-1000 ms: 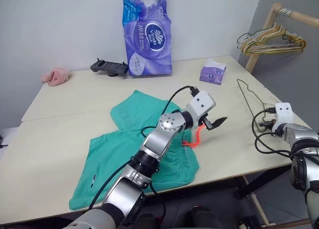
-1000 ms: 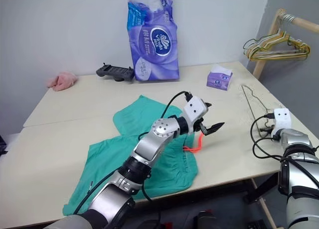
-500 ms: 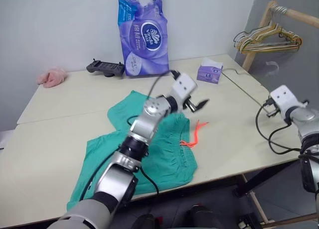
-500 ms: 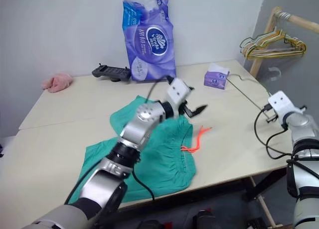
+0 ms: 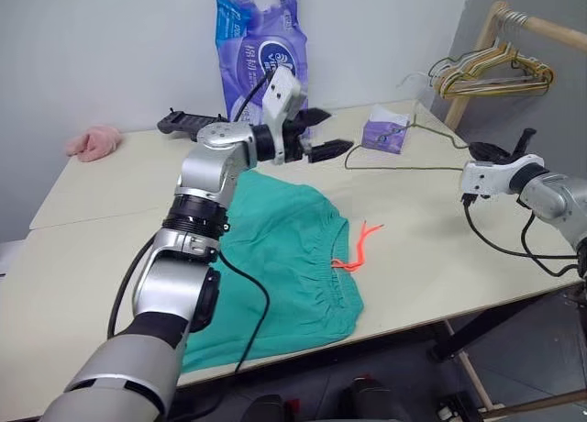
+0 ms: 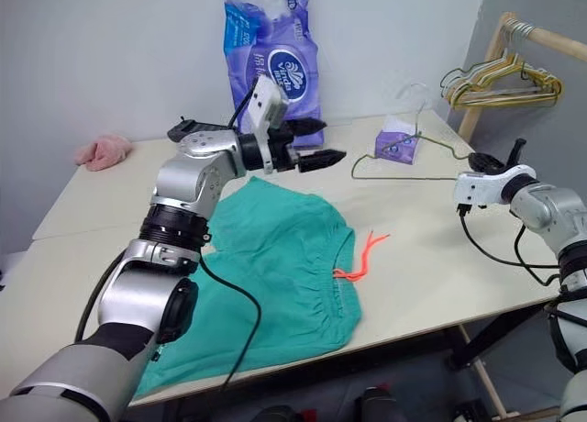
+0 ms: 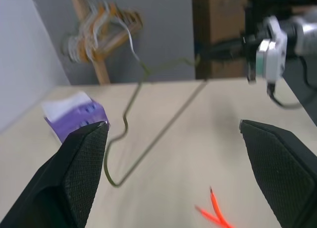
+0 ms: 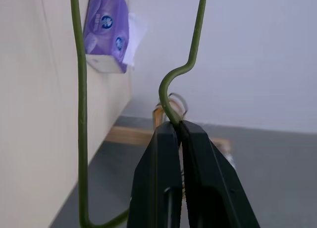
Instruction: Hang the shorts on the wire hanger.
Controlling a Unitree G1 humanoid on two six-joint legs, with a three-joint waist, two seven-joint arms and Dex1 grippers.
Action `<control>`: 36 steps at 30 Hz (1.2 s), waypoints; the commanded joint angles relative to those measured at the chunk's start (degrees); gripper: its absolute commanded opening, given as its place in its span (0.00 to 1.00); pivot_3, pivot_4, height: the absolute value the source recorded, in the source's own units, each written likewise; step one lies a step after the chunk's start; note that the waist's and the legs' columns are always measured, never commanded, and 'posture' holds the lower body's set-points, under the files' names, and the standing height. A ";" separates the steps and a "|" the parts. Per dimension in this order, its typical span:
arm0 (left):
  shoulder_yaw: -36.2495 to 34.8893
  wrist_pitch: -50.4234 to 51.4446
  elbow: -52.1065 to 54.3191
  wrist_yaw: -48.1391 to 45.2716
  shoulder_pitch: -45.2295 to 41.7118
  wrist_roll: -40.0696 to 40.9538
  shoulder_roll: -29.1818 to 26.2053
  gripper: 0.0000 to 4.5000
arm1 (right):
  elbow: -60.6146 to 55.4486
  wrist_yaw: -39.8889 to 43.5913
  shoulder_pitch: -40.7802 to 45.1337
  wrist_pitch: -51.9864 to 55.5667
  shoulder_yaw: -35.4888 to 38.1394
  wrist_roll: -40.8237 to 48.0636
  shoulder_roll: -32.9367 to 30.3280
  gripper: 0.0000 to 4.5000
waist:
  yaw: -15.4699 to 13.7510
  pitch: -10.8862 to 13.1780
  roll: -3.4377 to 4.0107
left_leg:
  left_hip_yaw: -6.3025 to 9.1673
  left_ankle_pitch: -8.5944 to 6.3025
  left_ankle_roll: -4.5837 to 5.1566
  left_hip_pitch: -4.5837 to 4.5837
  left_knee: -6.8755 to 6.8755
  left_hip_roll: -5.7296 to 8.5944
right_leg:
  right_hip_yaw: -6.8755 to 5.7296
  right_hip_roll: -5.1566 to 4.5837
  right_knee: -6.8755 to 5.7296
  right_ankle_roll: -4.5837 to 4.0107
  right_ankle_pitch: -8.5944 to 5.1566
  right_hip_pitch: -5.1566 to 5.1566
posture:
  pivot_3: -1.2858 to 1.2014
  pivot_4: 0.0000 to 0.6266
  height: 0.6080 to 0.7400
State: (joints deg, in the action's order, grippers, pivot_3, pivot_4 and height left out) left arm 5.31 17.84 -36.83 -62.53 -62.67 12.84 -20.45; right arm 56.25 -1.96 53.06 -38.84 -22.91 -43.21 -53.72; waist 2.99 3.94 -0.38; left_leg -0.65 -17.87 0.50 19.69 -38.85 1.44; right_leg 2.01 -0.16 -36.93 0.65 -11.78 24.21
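Note:
The teal-green shorts [image 5: 275, 248] lie flat on the table with their orange-red drawstring [image 5: 362, 243] trailing off the waistband to the right. Above the table's right side my right gripper [image 5: 481, 150] is shut on the wire hanger [image 5: 404, 169], which hangs in the air and reaches left from it. In the right wrist view the fingers [image 8: 163, 153] pinch the olive wire [image 8: 80, 114] at the notch near one shoulder end. My left gripper [image 5: 339, 130] is open and empty, raised over the back edge of the shorts and pointing toward the hanger [image 7: 153, 139].
A purple pack of tissue rolls [image 5: 261, 55] and a black controller [image 5: 188, 122] stand at the table's back. A purple tissue box [image 5: 385, 133] sits back right, a pink cloth [image 5: 92, 142] back left. A wooden rack [image 5: 541, 27] with bunched hangers [image 5: 495, 69] stands off the right side.
My right gripper has lifted the hanger off the table and rolled over, swinging it leftward into the air. My left arm has risen from the shorts' waistband toward the back left, still open.

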 commanded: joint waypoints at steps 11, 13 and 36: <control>1.90 -16.19 -22.54 -10.13 -10.04 -8.78 -5.38 1.00 | -14.54 -7.51 2.33 -12.22 1.54 -3.98 -3.07 0.00 | 0.19 -0.01 -0.27 | -0.06 -0.12 0.22 0.05 -0.06 0.01 | 0.05 0.01 0.01 0.03 0.01 0.03 | 0.51 0.00 1.00; 1.93 -16.53 -24.05 -10.72 -10.71 -9.20 -4.65 1.00 | -16.03 -6.93 2.76 -12.09 2.28 -3.25 -2.38 0.00 | 0.20 -0.03 -0.38 | -0.07 -0.14 0.26 0.06 -0.08 0.02 | 0.07 0.00 0.02 0.05 0.02 0.03 | 0.51 0.00 1.00; 5.23 -18.89 -22.06 -13.03 -6.42 -15.72 -2.60 0.91 | -19.97 -0.33 7.38 -11.10 4.47 -0.07 2.54 0.00 | 0.37 0.02 -0.50 | -0.21 -0.19 0.34 0.04 -0.08 0.01 | 0.23 0.00 -0.01 0.10 0.04 0.09 | 0.51 0.02 1.00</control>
State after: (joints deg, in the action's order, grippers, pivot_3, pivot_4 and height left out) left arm 10.89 0.03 -60.79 -76.24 -68.81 -2.74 -22.49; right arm 37.75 -2.32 57.92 -50.14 -21.26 -45.86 -51.20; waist 3.36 3.96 -0.88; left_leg -0.86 -18.07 0.84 19.74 -38.94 1.44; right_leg 2.24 -0.16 -36.94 0.75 -11.74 24.30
